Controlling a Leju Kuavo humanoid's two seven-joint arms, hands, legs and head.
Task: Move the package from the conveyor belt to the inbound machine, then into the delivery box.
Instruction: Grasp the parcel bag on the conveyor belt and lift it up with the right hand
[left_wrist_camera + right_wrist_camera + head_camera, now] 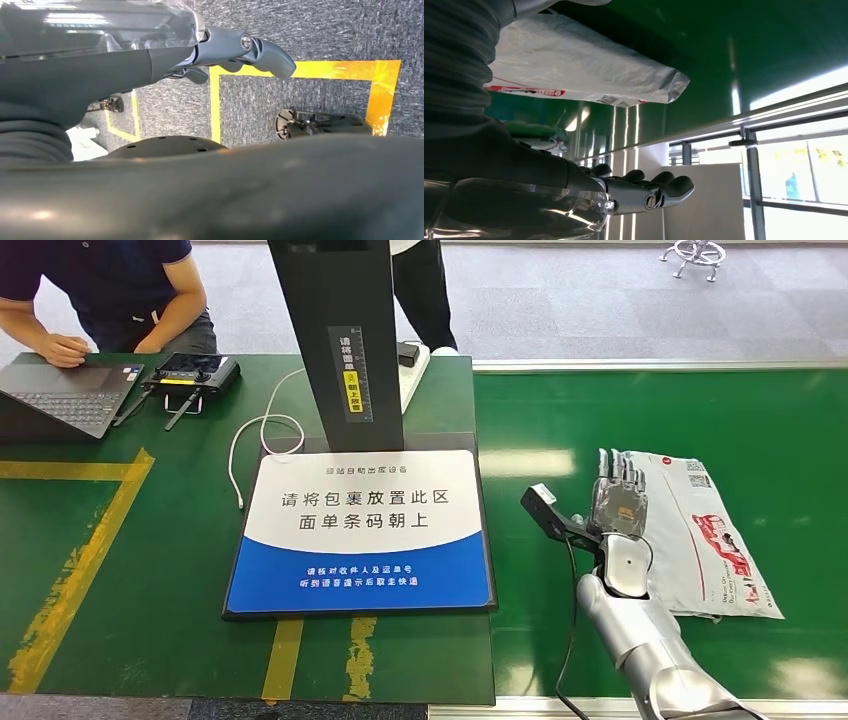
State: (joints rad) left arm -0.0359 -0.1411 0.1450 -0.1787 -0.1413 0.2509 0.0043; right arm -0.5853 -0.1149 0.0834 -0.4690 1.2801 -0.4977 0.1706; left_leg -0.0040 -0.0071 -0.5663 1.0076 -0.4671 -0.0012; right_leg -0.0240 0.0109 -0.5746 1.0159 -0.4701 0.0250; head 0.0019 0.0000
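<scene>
A grey-white plastic mailer package [705, 535] with red print lies flat on the green conveyor belt [560, 410] at the right. My right hand [618, 502] hangs over the package's left edge, fingers stretched straight and holding nothing. In the right wrist view the package [574, 65] lies apart from the right hand [644, 192], with a gap between them. The inbound machine's white and blue platform [365, 530] lies to the left of the belt, under its black column [335, 340]. My left hand [235, 52] hangs over the grey floor, fingers extended and empty.
A seated person [110, 290] works at a laptop [65, 395] at the far left, beside a black device [190, 372]. Another person [420, 290] stands behind the column. A white cable [250, 440] loops near the platform. A metal rail [660, 365] borders the belt's far side.
</scene>
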